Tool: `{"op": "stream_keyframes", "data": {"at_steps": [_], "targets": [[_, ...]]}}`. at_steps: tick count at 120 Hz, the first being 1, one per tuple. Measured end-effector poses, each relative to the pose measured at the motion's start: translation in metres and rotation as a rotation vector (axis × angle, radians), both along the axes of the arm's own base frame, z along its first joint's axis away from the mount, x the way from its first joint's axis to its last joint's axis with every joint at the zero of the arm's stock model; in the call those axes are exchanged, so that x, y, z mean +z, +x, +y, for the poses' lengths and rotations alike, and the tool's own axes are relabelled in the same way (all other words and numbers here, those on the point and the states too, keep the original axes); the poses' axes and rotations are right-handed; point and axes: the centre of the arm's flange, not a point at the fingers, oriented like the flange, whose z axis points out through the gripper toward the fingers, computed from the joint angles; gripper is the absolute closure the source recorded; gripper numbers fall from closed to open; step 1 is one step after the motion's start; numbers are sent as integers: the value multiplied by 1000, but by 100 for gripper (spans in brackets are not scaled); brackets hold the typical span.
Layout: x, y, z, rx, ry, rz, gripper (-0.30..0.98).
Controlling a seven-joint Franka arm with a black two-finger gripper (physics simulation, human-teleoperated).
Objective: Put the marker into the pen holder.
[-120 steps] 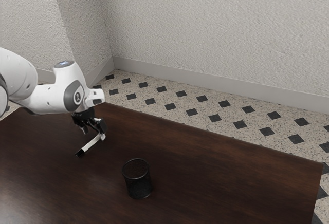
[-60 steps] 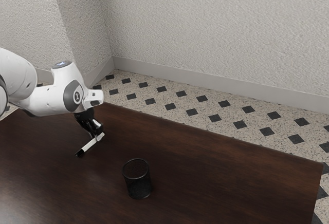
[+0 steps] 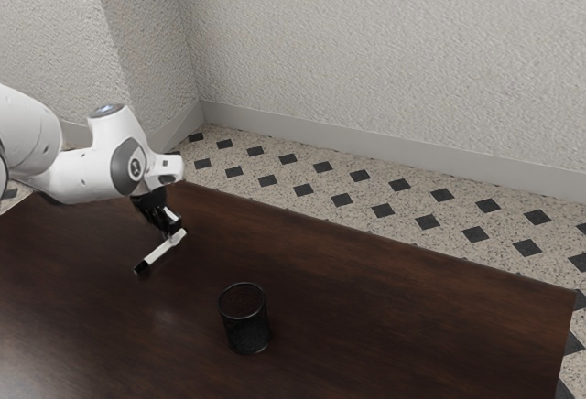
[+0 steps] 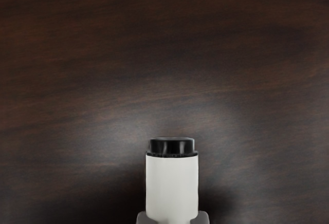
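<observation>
White at one end and black at the other, the marker (image 3: 163, 251) is gripped in the exterior view by the closed fingers (image 3: 171, 225), which hold it near its white end. From there it slants down toward the exterior view's lower left, black end farthest from the fingers; whether that end touches the bench (image 3: 366, 298) I cannot tell. Well apart, toward the exterior view's right, the black pen holder (image 3: 245, 326) stands upright on the bench, with the marker outside it.

In the wrist view, the marker sits between the grey fingertips, one on each side, its black end pointing away from them over the brown wood.
</observation>
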Motion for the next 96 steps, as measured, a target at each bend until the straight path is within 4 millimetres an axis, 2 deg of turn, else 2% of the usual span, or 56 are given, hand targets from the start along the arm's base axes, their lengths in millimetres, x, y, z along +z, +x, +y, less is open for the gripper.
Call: {"op": "stream_keyframes", "data": {"at_steps": [12, 22, 37, 48, 60, 82, 96], "targets": [[21, 3, 0, -8, 9, -34, 79], [60, 3, -13, -34, 18, -95, 79], [125, -11, -57, -110, 28, -191, 79], [156, -25, -95, -169, 30, -250, 79], [171, -27, -141, -235, 28, -293, 79], [172, -41, -230, -357, 8, -307, 78], [176, -79, -285, -437, 4, -308, 77]]}}
